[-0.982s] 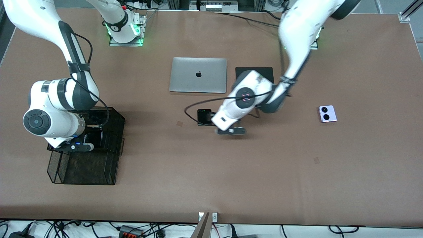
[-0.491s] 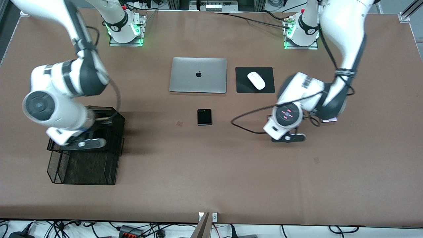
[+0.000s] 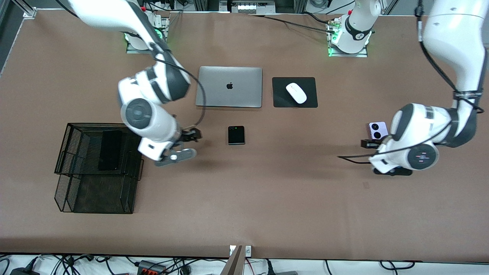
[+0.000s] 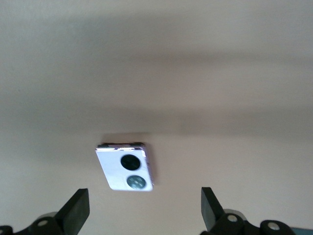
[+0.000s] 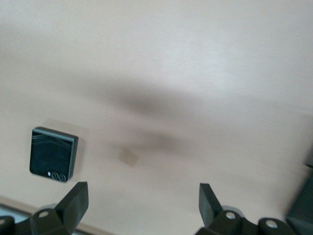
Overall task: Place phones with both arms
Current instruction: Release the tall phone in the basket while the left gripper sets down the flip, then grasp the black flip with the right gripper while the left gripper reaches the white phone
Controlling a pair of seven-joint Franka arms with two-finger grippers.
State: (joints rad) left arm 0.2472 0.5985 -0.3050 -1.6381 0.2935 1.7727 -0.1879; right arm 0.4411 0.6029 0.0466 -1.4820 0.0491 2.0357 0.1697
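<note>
The long black slab phone point(image 3: 110, 150) lies in the black mesh tray point(image 3: 76, 131) at the right arm's end. The black flip phone point(image 3: 236, 135) lies mid-table and shows in the right wrist view point(image 5: 53, 154). My right gripper point(image 3: 190, 135) is open and empty over the table between the tray and this phone; it is open in its wrist view point(image 5: 142, 200). The lilac-white flip phone point(image 3: 377, 130) lies toward the left arm's end and shows in the left wrist view point(image 4: 126, 167). My left gripper point(image 3: 368, 144) hangs open and empty just beside it; it is open in its wrist view point(image 4: 143, 215).
A closed silver laptop point(image 3: 229, 86) and a white mouse point(image 3: 296, 93) on a black pad point(image 3: 280, 100) lie farther from the camera than the black flip phone. The mesh tray has a lower tier point(image 3: 95, 198) nearer the camera.
My right arm left the tray, with the black slab lying in it, and swung toward the black flip phone. My left arm swung from mid-table to the lilac phone.
</note>
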